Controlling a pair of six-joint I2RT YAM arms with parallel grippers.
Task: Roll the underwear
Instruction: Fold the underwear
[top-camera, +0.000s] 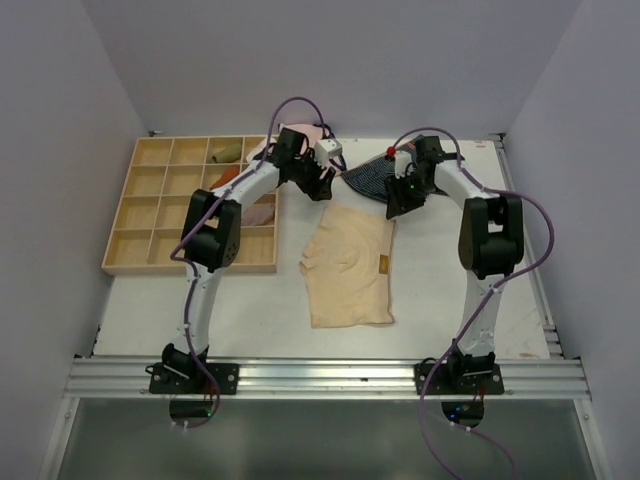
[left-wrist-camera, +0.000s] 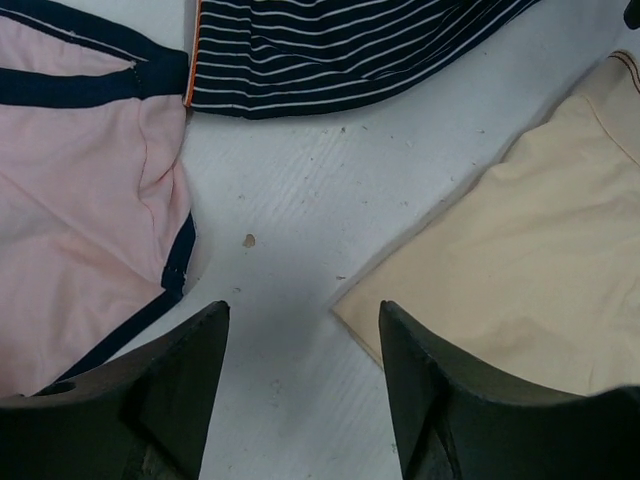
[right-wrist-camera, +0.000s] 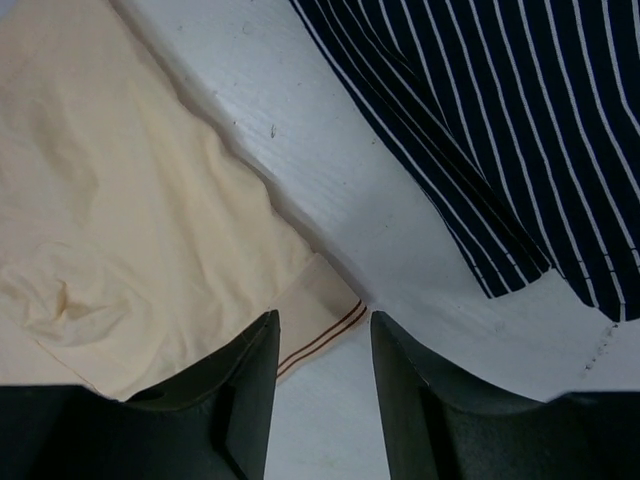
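Note:
The pale peach-beige underwear (top-camera: 348, 265) lies spread flat in the middle of the table. My left gripper (top-camera: 322, 185) hovers open just beyond its far left corner, which shows as the underwear (left-wrist-camera: 530, 270) beside the right finger, with bare table between the fingers (left-wrist-camera: 170, 390). My right gripper (top-camera: 398, 205) stands open over the far right corner. There the underwear (right-wrist-camera: 130, 210) ends in a waistband edge with two brown lines, lying partly between the open jaws and not gripped.
A navy striped pair (top-camera: 368, 182) lies at the back between the arms, seen as the striped pair (right-wrist-camera: 500, 120). A pink pair with dark trim (left-wrist-camera: 80, 190) lies behind my left gripper. A wooden compartment tray (top-camera: 150, 210) holds rolled cloth at the back left.

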